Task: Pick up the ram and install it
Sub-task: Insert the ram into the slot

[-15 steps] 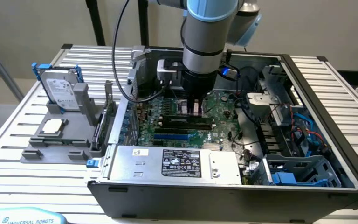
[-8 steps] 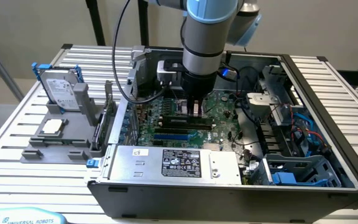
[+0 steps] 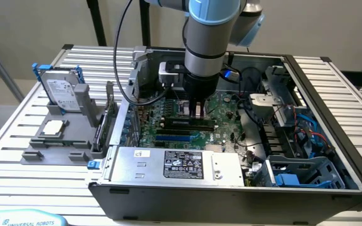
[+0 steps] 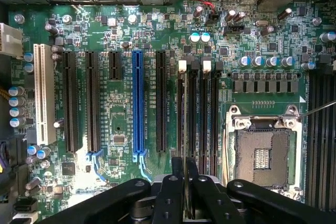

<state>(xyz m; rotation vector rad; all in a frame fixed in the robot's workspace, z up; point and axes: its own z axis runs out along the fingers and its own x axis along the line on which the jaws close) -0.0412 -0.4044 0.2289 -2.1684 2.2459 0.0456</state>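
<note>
the ram [image 4: 185, 124] stands on edge between the tool [image 4: 185, 184] fingers, pinched tight, its lower edge down among the black memory slots [image 4: 202, 119] beside the open processor socket [image 4: 261, 153]. in the exterior view the tool [image 3: 197, 110] sits low over the green motherboard [image 3: 225, 106] inside the open computer case [image 3: 332, 101]. off at the exterior view's left, a grey holder [image 3: 49, 153] on the slatted table [image 3: 17, 136] carries a hard drive [image 3: 61, 92] and a silver processor chip [image 3: 53, 126].
</note>
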